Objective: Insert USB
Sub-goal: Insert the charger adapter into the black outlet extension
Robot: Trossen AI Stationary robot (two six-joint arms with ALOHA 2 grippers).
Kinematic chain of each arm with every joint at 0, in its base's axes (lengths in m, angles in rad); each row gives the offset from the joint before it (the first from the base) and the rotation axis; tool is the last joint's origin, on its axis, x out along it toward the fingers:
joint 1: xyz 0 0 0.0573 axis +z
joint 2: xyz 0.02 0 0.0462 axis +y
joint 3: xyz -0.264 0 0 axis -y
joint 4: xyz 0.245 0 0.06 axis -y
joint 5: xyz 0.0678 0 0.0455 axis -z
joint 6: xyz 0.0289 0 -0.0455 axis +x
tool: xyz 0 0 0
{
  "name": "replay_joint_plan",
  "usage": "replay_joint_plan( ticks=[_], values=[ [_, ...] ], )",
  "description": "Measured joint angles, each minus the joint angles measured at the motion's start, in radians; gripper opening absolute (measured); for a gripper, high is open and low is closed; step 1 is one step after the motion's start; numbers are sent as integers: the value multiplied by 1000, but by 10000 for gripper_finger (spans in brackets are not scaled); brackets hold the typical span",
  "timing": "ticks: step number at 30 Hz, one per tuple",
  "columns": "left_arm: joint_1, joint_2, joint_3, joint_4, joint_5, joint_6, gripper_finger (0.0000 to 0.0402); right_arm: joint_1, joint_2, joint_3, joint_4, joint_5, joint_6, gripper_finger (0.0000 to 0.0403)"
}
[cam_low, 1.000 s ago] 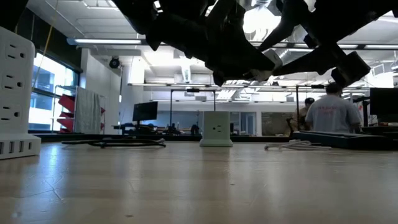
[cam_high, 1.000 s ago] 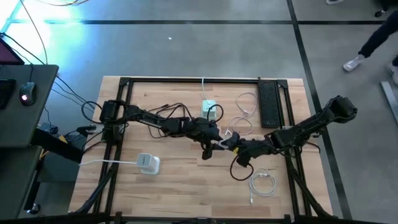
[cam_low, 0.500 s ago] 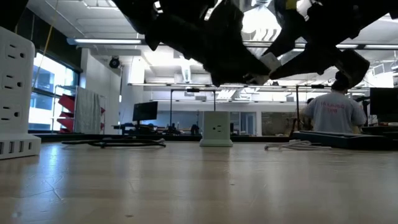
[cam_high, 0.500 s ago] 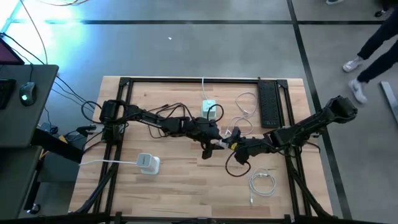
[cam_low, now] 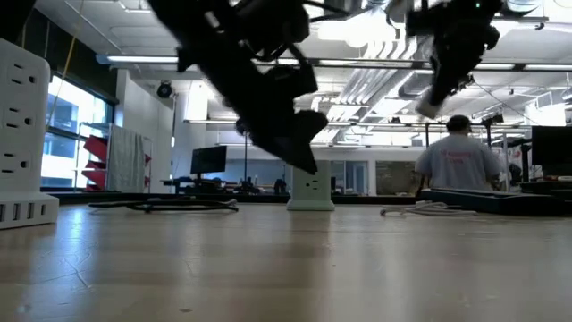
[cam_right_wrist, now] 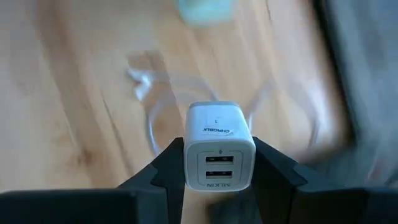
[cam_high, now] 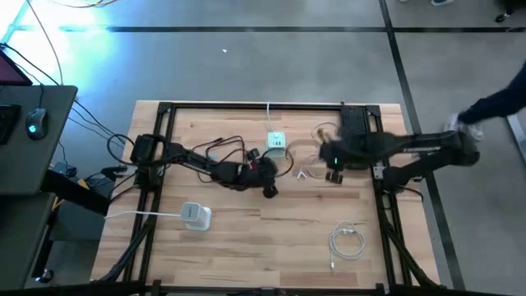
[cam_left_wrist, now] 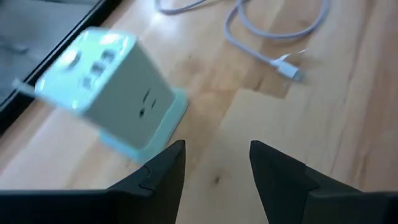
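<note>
USB wall charger (cam_right_wrist: 219,152): small white block with two stacked USB ports on its face, sitting clamped between the two dark fingers (cam_right_wrist: 168,165) of the right gripper (cam_high: 333,160); the ports are facing the right wrist camera. In the high view this gripper is hanging over the far right part of the table (cam_high: 246,238), close to the black power strip (cam_high: 355,136).

White cable (cam_left_wrist: 273,37): lying loose on the wood, its plug end (cam_left_wrist: 291,70) resting flat and free of any socket. In the right wrist view a pale loop of cable is showing blurred beneath the charger.

Cube outlet block (cam_left_wrist: 112,106): pale green-white, with USB ports on one face and a socket on another, standing on the table just beyond the left fingers; in the high view it is sitting at the far middle of the table.

Left gripper (cam_high: 267,177): jaws standing apart with bare wood between them, gripping nothing, hovering near the cube.

Second coiled white cable (cam_high: 347,242): lying near the front right of the table, well apart from both grippers.

White multi-socket tower (cam_high: 196,215): standing at the front left of the table.

Person in a grey shirt (cam_low: 460,161): standing in the room beyond the table, back turned.
</note>
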Motion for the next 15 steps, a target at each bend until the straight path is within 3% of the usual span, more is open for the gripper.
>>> replay_joint_plan(
  ticks=[5, 10, 13, 15],
  values=[
    [-64, 0, -165, 268, -143, -28, 141, -248, 0, 1, -128, -192, 179, 120],
    [-120, 0, -262, 431, -279, -27, 132, -412, 1, 1, -195, -275, 281, 120],
    [-136, 0, -277, 461, -333, -7, 131, -463, 1, -19, -205, -323, 244, 120],
    [-138, 0, -279, 471, -331, 21, 131, -476, 1, -39, -208, -350, 117, 120]
  ],
)
